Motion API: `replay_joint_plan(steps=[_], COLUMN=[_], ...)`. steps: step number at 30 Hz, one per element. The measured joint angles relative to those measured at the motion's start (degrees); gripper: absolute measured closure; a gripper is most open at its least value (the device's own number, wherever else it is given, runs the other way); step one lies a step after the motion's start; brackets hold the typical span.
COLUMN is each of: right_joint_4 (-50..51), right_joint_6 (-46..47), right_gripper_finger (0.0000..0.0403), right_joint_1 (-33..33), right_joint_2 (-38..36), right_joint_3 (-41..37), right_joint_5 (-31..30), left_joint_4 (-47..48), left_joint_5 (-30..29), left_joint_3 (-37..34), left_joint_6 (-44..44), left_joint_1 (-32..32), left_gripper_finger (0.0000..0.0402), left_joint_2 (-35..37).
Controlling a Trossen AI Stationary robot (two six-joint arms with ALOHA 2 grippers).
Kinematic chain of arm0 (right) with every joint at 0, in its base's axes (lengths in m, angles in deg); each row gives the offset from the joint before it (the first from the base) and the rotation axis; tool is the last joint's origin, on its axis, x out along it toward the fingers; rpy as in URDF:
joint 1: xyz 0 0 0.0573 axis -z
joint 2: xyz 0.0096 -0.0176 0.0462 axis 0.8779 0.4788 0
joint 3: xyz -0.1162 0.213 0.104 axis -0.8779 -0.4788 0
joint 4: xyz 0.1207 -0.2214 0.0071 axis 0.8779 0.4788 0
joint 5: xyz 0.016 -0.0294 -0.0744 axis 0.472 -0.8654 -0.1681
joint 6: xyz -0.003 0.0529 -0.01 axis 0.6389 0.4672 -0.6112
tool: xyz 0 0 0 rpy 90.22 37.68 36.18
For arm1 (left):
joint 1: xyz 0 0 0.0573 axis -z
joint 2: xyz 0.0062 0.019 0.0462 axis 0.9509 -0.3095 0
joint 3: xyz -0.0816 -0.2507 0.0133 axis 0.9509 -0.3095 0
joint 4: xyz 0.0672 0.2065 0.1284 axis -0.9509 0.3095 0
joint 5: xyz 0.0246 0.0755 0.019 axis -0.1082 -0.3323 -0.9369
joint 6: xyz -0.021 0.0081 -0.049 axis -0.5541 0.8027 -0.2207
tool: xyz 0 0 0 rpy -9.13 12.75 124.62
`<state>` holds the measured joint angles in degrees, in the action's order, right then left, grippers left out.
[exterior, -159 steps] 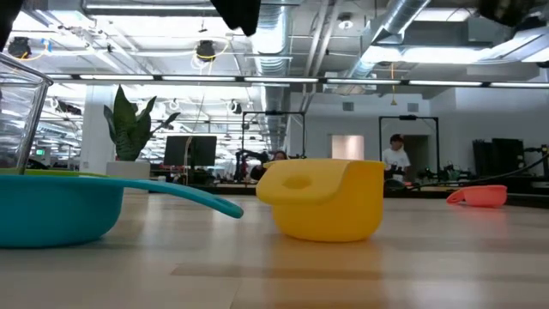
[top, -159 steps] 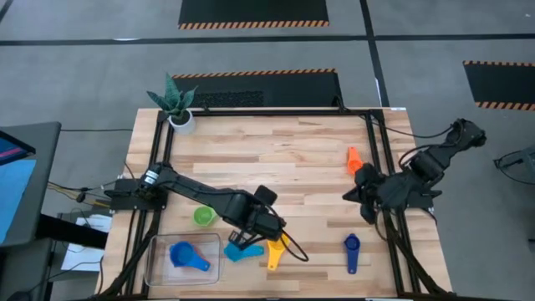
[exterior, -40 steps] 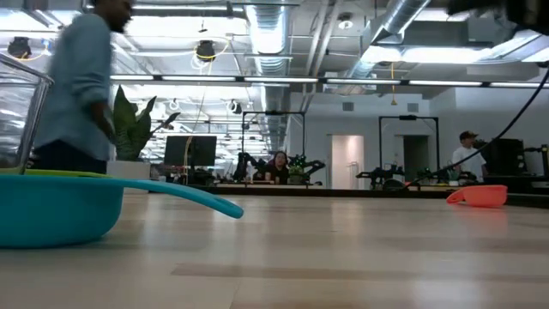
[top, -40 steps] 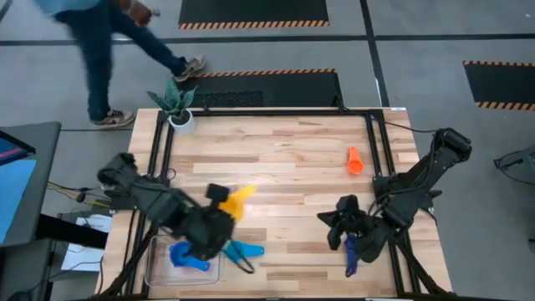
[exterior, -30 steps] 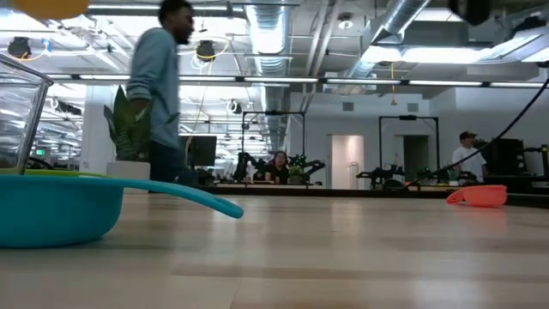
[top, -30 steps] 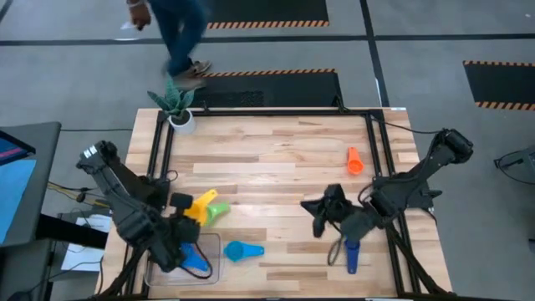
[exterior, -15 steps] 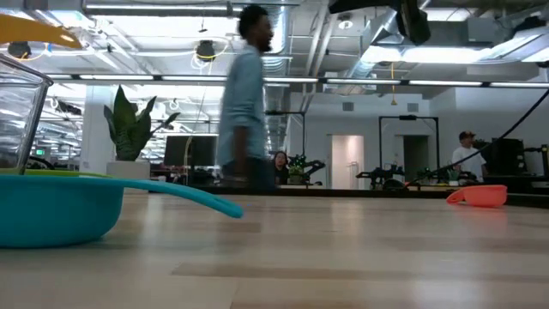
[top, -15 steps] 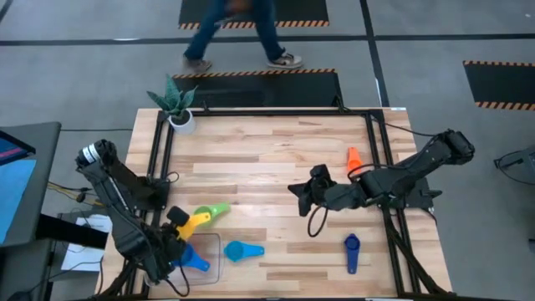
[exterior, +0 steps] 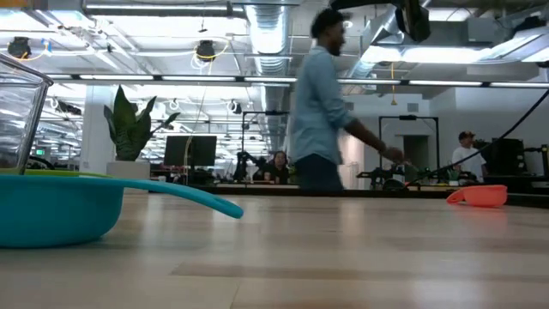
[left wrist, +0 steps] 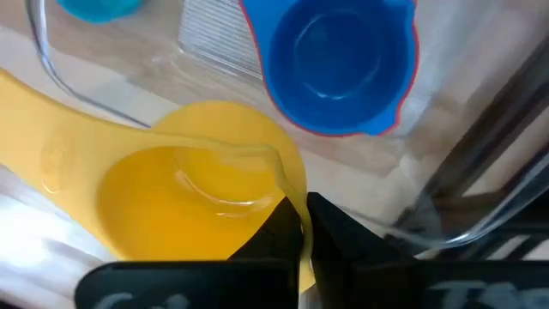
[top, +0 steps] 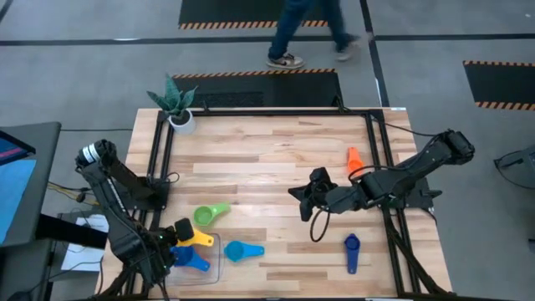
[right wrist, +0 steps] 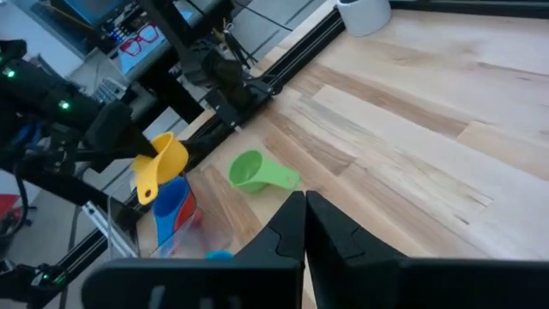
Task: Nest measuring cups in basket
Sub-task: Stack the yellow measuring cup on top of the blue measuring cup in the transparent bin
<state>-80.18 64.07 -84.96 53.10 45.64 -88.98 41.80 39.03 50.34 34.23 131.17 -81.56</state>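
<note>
My left gripper (top: 173, 237) is shut on the yellow cup (top: 194, 240) above the clear basket (top: 211, 269), at the table's near left corner. The medium blue cup (left wrist: 330, 60) sits in the basket, just nearer than the yellow cup (left wrist: 197, 197). The light blue cup (top: 236, 250) lies on the table beside the basket's right wall. The green cup (top: 207, 216) lies just beyond the basket. The dark blue cup (top: 351, 249) lies near right and the red cup (top: 354, 159) far right. My right gripper (top: 303, 199) hovers shut over the table's middle. My left gripper pinches the yellow cup's bowl wall (left wrist: 296, 202), one finger inside the bowl and one outside, on the side away from the handle (left wrist: 34, 120). The cup is lifted clear over the basket, seen tilted in the right wrist view (right wrist: 165, 163).
A potted plant (top: 175, 104) stands at the far left corner. Black frame rails (top: 163, 167) run along the table's left and right edges. Bare wood lies across the middle and far side. A person (top: 313, 29) walks past beyond the far edge.
My left gripper carried the yellow cup left, from beside the light blue cup to over the basket. My right gripper moved left and toward the far edge, away from the dark blue cup, then held still. The person walked rightward.
</note>
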Motion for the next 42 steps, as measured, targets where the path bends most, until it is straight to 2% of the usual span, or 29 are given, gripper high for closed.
replay_joint_plan(steps=[3, 9, 17, 19, 23, 26, 36, 42], right_joint_4=[0.0, 0.5, 1.8, 2.1, 3.5, 5.0, 7.4, 7.4], right_joint_6=[0.0, 0.0, 0.0, 0.0, 0.1, 1.1, 3.9, 4.1], right_gripper_finger=[0.0376, 0.0380, 0.0376, 0.0377, 0.0380, 0.0380, 0.0379, 0.0378], right_joint_1=[-0.2, -0.9, -1.8, -1.8, -1.8, -1.8, -1.8, -1.8], right_joint_2=[0.0, 0.0, 0.0, 0.0, 0.0, 0.0, 0.0, 0.0], right_joint_3=[0.0, 0.0, 0.0, 0.0, 0.0, 0.0, 0.0, 0.0], right_joint_5=[0.1, 0.0, 0.0, 0.0, 0.0, -0.1, -0.1, -0.1], left_joint_4=[-0.2, -0.5, -0.2, -0.1, -2.7, -6.5, -7.5, -6.1], left_joint_5=[-0.2, -1.5, -2.6, -0.6, 7.3, 9.4, 8.5, 5.4], left_joint_3=[-1.0, -3.6, 1.1, 2.1, 4.0, 3.9, 2.8, 2.8], left_joint_6=[3.6, 4.1, 2.6, 2.5, 2.4, 2.1, -1.6, -6.6], left_joint_1=[0.0, 0.1, 0.2, 0.7, 2.6, 4.4, 4.7, 4.7], left_gripper_finger=[0.0401, 0.0401, 0.0401, 0.0401, 0.0401, 0.0401, 0.0401, 0.0401], left_joint_2=[0.0, -0.2, -0.1, -0.1, -0.1, -0.1, -8.0, -8.6])
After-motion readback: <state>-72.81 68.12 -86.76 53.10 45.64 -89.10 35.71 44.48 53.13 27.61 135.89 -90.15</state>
